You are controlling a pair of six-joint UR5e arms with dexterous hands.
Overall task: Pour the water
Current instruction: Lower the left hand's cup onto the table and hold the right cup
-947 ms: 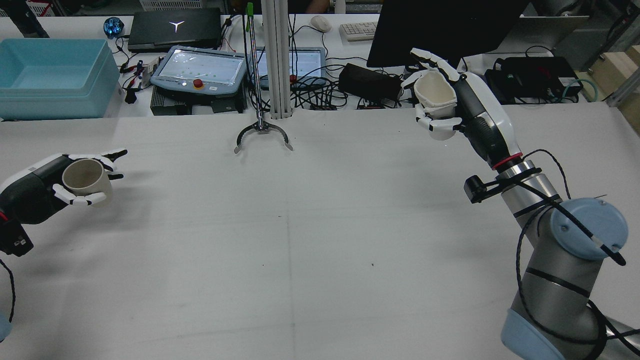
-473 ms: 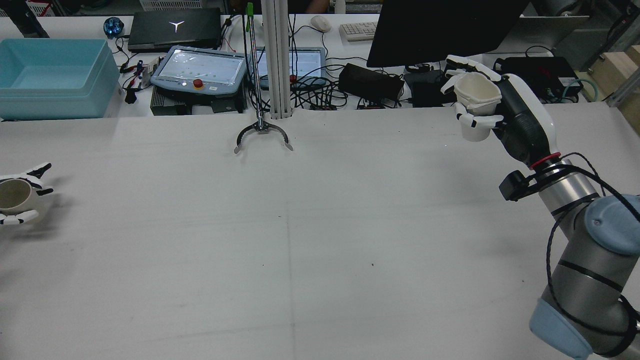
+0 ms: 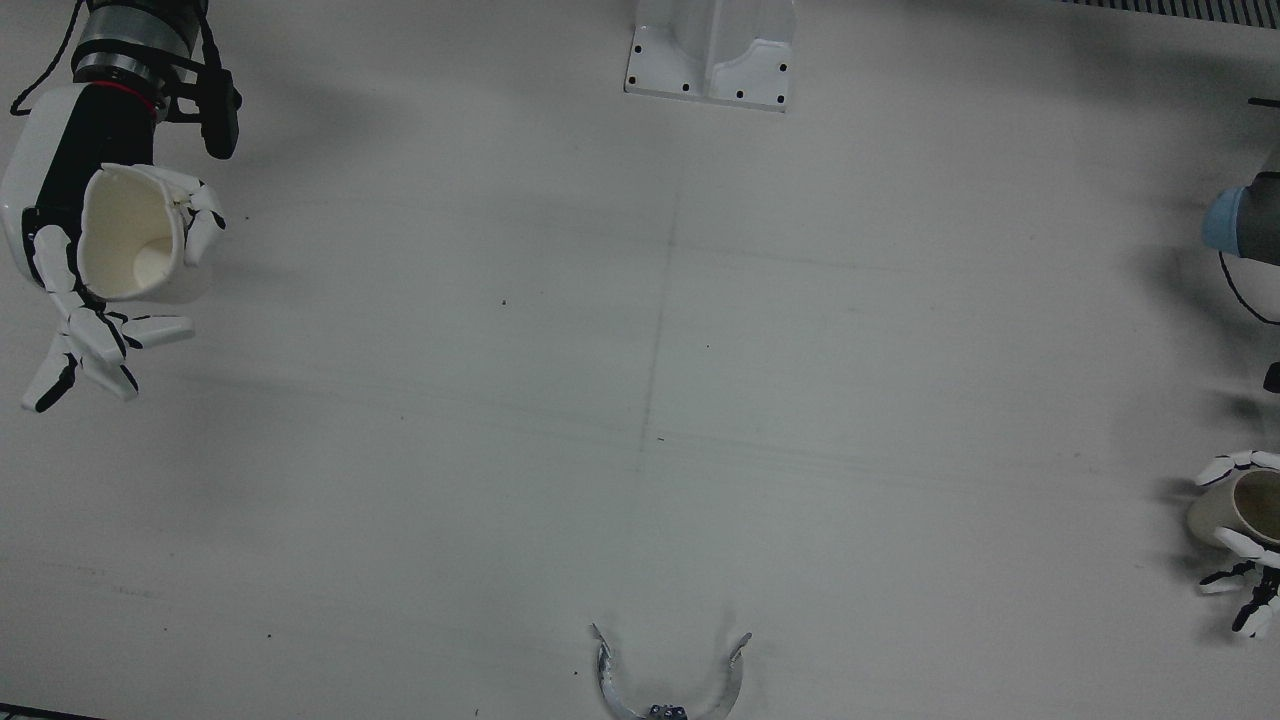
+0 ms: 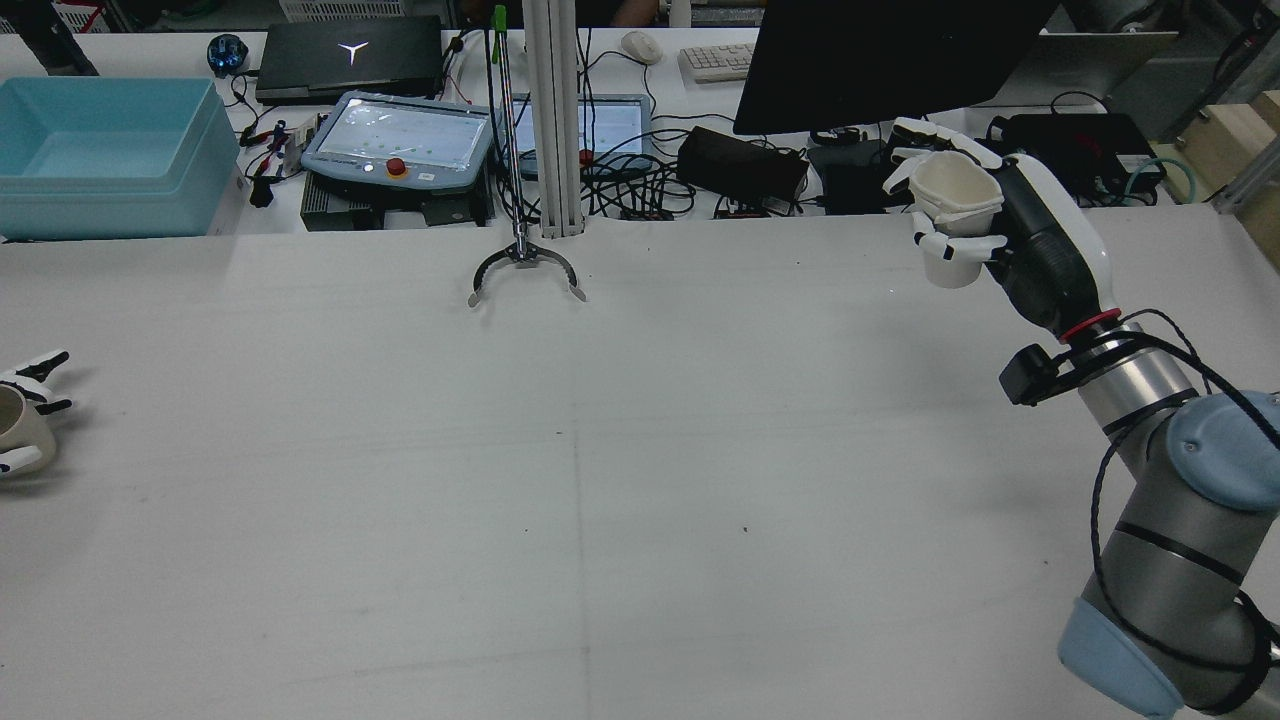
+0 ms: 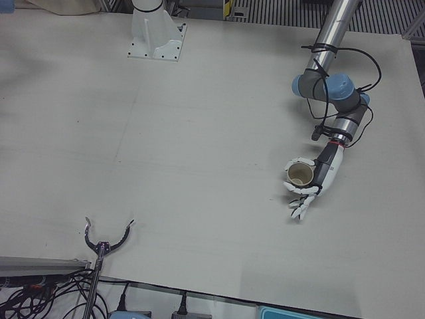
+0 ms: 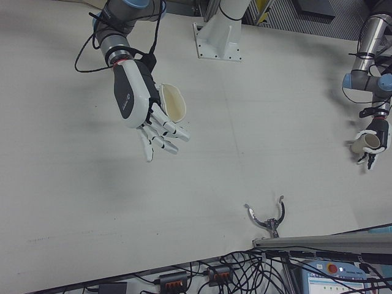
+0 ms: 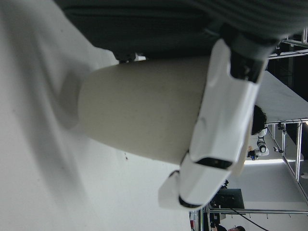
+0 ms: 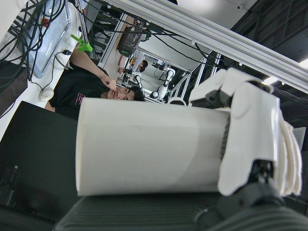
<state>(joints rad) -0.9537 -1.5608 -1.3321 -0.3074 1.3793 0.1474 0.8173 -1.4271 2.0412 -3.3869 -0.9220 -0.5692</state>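
Observation:
My right hand (image 4: 1010, 235) is shut on a white paper cup (image 4: 955, 225) and holds it upright, high over the table's far right edge. The same cup shows in the front view (image 3: 130, 250), right-front view (image 6: 173, 101) and right hand view (image 8: 149, 149), with its mouth open and its inside pale. My left hand (image 4: 30, 385) is shut on a beige cup (image 4: 12, 425) at the far left edge of the rear view. This cup is upright and low over the table (image 5: 300, 175). It also shows in the front view (image 3: 1235, 505) and the left hand view (image 7: 144, 110).
A metal claw tool (image 4: 525, 270) on a rod rests at the table's far middle edge. Behind it are teach pendants, cables, a monitor and a blue bin (image 4: 110, 155). A white pedestal (image 3: 712, 50) stands between the arms.
My left hand has carried the beige cup outward to the view's left edge and lower. My right hand first swung right with the white cup, then sank slightly.

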